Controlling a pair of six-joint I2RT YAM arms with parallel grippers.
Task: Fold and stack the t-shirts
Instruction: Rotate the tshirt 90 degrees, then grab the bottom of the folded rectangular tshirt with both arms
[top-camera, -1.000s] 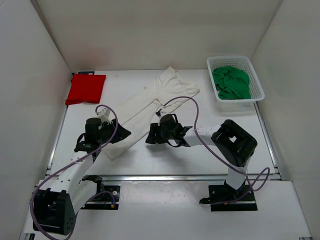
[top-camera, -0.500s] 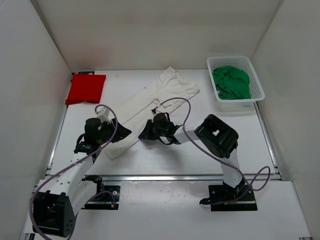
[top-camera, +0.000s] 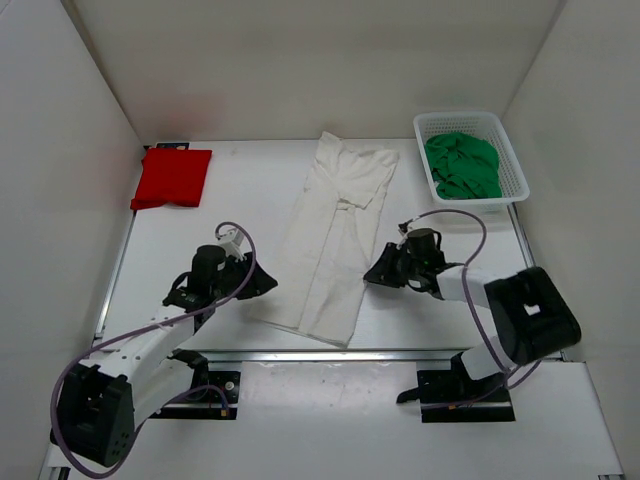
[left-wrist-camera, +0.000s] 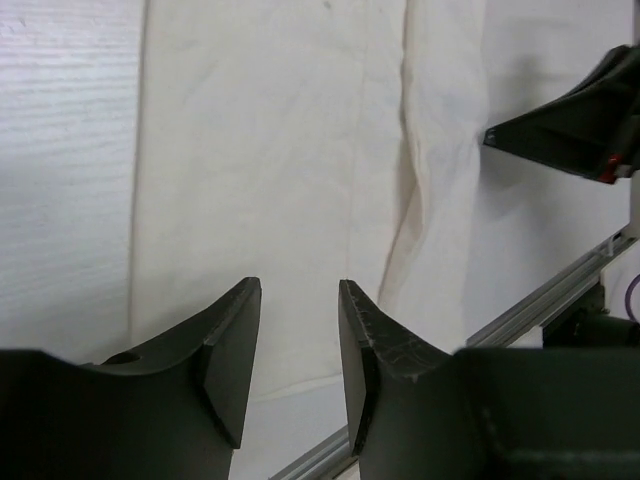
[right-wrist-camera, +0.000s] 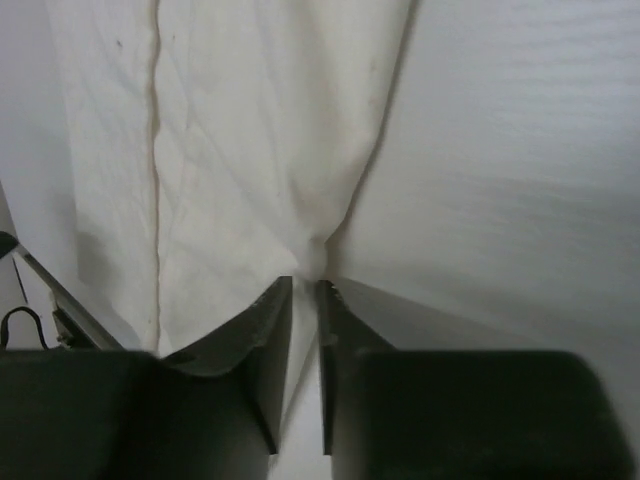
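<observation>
The white t-shirt lies as a long strip down the middle of the table, collar end far, hem near. My right gripper sits low at the strip's right edge, shut on a puckered bit of white cloth at its fingertips. Left of the hem, my left gripper hovers open just over the white t-shirt, nothing between its jaws. A folded red t-shirt rests at the far left. The green t-shirt lies crumpled in the basket.
The white mesh basket stands at the far right corner. A metal rail runs along the table's near edge, close to the shirt's hem. White walls enclose the table on three sides. The right gripper's dark fingers show in the left wrist view.
The right gripper closed on the white shirt and swung right with it. The shirt turned from a diagonal to a straighter strip, and its hem came nearer. The left gripper shifted right and nearer.
</observation>
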